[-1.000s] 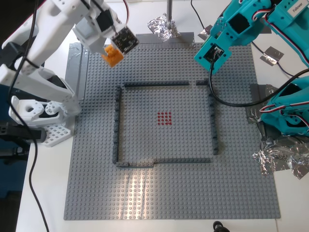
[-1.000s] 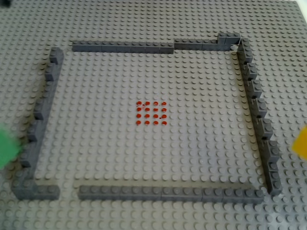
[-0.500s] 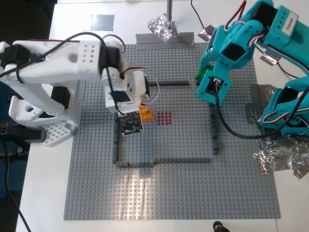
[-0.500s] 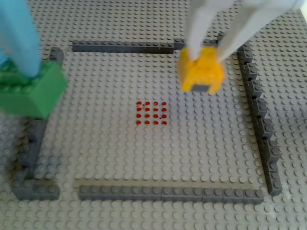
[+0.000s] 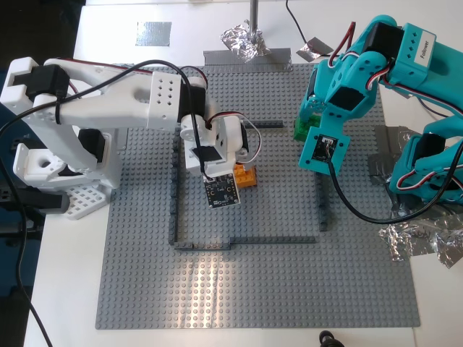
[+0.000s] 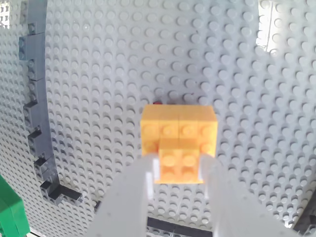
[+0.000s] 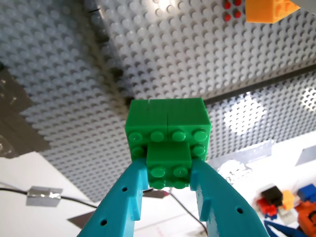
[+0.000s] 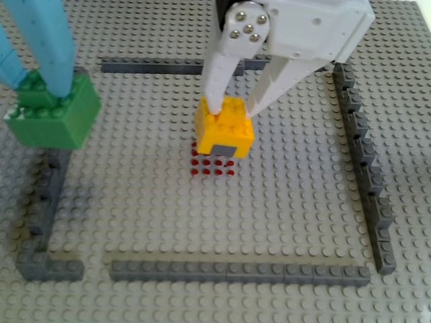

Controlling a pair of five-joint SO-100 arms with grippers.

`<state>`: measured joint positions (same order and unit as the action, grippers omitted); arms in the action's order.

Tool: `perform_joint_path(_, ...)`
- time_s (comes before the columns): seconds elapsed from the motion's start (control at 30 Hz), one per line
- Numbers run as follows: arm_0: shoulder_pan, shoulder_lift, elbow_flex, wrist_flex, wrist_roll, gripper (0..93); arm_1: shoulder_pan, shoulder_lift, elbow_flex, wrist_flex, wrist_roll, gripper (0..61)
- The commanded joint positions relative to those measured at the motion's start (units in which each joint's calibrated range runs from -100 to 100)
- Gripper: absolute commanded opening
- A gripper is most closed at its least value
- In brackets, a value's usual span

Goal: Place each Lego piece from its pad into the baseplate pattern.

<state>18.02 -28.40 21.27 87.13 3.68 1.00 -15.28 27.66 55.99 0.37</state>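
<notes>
My second gripper [image 6: 178, 167], on the white arm, is shut on the orange Lego piece [image 6: 178, 131] by its top knob. It holds that piece [image 8: 225, 128] just above the far rows of the red-stud pattern [image 8: 212, 168], inside the dark grey outline [image 8: 236, 271] on the baseplate [image 5: 253, 289]. My first gripper [image 7: 169, 170], on the teal arm, is shut on the green Lego piece [image 7: 168, 133]. That green piece [image 5: 302, 126] hangs over the outline's corner at the exterior view's upper right. A silvery pad [image 5: 153, 32] lies off the plate at the exterior view's upper left.
Crumpled foil lumps sit behind the plate [image 5: 242, 36] and at the exterior view's right [image 5: 419, 238]. A dark grey tape patch [image 5: 388, 137] lies by the teal arm's base. The white arm's base [image 5: 58, 173] stands at the exterior view's left.
The white arm carried the orange piece from the plate's back edge down to the red studs. The teal arm came lower and inward with the green piece.
</notes>
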Motion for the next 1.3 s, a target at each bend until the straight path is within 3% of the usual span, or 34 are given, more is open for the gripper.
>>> perform_joint_path(0.0,-0.1,-0.5,-0.2,-0.4,0.0,0.4,-1.2,0.0,-0.2,-2.2,-0.3,0.2)
perform_joint_path(0.93,-0.1,-0.4,1.8,-0.6,0.0,0.4,-0.8,1.1,4.5,-7.4,-0.1,0.3)
perform_joint_path(1.1,-1.1,2.7,0.7,-0.6,0.3,0.4,-0.4,0.6,4.6,-7.7,0.2,21.6)
perform_joint_path(1.27,-2.7,4.0,0.9,-3.2,0.1,0.4,-0.1,-0.3,4.3,-7.6,0.3,22.4)
